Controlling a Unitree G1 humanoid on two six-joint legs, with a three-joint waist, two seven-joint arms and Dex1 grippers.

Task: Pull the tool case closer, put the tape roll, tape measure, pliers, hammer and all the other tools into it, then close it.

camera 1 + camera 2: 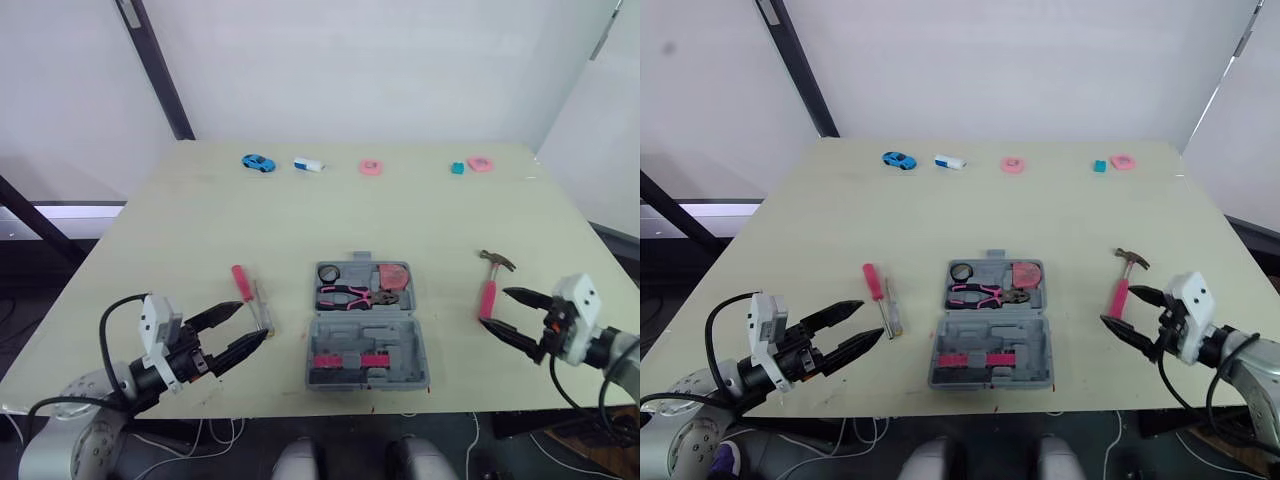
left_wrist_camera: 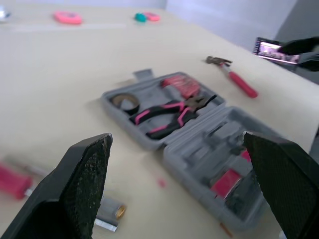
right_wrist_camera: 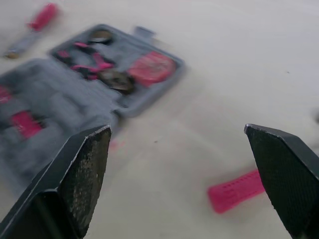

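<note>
- The left jaws hover over the near-left corner of the worktop (image 1: 200, 220), spread wide and holding nothing. Their tips point toward the case.
- The right jaws hang at the near end of the right edge, also spread wide and empty. One tip is just beside the handle end of the hammer (image 1: 490, 285).
- The case (image 1: 366, 340) lies open and flat at the middle of the near edge, its two grey halves side by side from near to far.
- The far half holds the tape roll (image 1: 329, 272) on the left, the tape measure (image 1: 392, 276) on the right, and the pliers (image 1: 358, 296) across its near side.
- The near half carries two pink pieces (image 1: 345, 360) in its moulded slots.
- The hammer lies on the worktop between the case and the right edge, apart from the case. Its head is toward the far edge and its pink handle toward the near edge.
- A red-handled tool (image 1: 243, 283) lies left of the case, with a slim metal piece (image 1: 262, 308) just beside it. Whether the two are joined I cannot tell.
- Along the far edge sit a blue toy car (image 1: 258, 162), a white item (image 1: 308, 164), a pink disc (image 1: 371, 167), a teal bit (image 1: 457, 168) and another pink bit (image 1: 481, 163).
</note>
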